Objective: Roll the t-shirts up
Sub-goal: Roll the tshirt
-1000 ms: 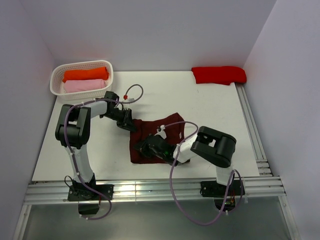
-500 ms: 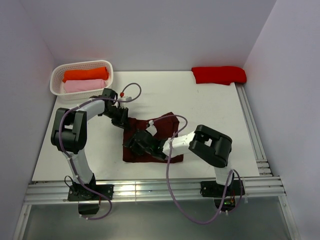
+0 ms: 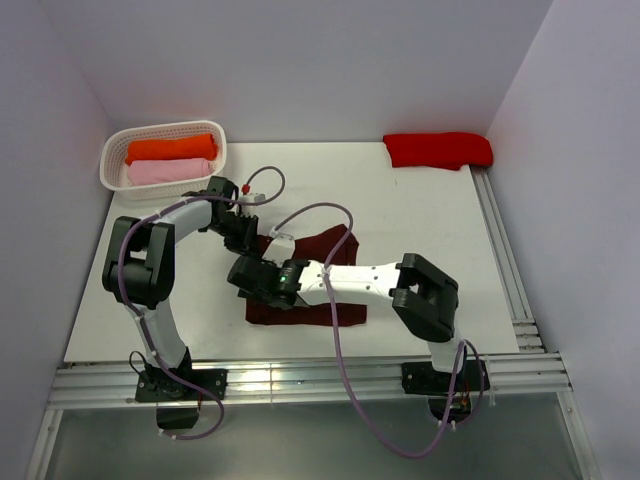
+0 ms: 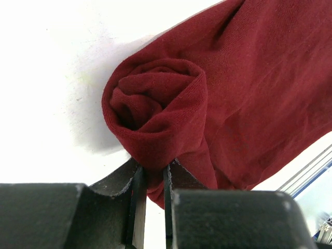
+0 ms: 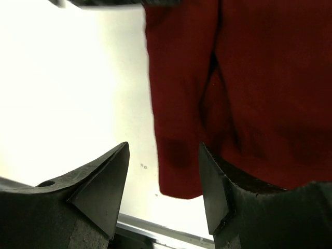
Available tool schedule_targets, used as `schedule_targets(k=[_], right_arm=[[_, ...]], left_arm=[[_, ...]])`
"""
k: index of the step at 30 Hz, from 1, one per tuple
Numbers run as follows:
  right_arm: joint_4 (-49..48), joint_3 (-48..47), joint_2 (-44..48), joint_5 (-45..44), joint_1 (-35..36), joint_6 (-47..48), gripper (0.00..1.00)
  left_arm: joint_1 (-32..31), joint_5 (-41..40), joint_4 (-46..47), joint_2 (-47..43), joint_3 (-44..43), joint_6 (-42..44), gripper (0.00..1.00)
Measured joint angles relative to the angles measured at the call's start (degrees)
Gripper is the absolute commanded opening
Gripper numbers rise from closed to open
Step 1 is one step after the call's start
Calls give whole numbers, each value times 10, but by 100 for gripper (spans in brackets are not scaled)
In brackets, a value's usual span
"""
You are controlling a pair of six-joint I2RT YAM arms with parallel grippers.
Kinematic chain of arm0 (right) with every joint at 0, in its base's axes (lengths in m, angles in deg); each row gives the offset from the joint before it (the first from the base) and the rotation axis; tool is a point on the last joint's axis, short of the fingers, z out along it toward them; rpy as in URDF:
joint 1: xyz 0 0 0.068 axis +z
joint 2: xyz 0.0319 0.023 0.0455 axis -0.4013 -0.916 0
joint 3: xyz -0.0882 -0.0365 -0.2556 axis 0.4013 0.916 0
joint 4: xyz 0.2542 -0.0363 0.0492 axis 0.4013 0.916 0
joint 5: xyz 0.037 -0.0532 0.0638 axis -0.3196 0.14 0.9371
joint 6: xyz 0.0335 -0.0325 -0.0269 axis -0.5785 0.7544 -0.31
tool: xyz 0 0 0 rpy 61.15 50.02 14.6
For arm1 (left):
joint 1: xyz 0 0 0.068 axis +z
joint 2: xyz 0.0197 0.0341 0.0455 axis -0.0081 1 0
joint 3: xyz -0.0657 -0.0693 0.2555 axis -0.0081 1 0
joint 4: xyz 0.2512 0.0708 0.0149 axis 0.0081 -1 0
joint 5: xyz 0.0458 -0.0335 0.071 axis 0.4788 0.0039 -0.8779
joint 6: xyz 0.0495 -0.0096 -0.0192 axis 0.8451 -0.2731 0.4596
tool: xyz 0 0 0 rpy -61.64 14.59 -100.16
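The left gripper [image 4: 151, 175] pinches the rolled end of the maroon t-shirt [image 4: 249, 93]. The right gripper [image 5: 163, 155], jaws spread, straddles the shirt's edge (one finger over cloth).

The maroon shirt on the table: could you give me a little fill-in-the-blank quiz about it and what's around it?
1. The maroon t-shirt is pinched at its rolled end by the jaws of the ___ arm.
2. The jaws of the right arm stand ___ over the left edge of that shirt.
3. The white basket holds ___ rolled shirts.
4. The bright red shirt lies at the far ___ corner of the table.

Missing words: left; open; two; right.
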Motion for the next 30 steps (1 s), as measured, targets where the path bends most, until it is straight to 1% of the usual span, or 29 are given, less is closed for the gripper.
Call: schedule_targets(k=[2,6,13,18,25,30], right_arm=[[30,-28,-1,-18,2,12,62],[47,-51,-5,-45,2,47,59],[56,-151,-95,-77,-1,104,57],[54,-160,-131,-87,-3,124,57],[55,-161,-138,-86,-4,126,57],[56,-152,-138,-80,-1,123,56]], left_arm=[[-1,-1,0,0,0,-1,3],[-2,-2,0,0,0,-2,4],[-4,-5,0,0,0,-2,4],[-5,-5,0,0,0,-2,4],[-8,-7,0,0,-2,-2,15],[-10,-8,-1,0,-4,-2,19]])
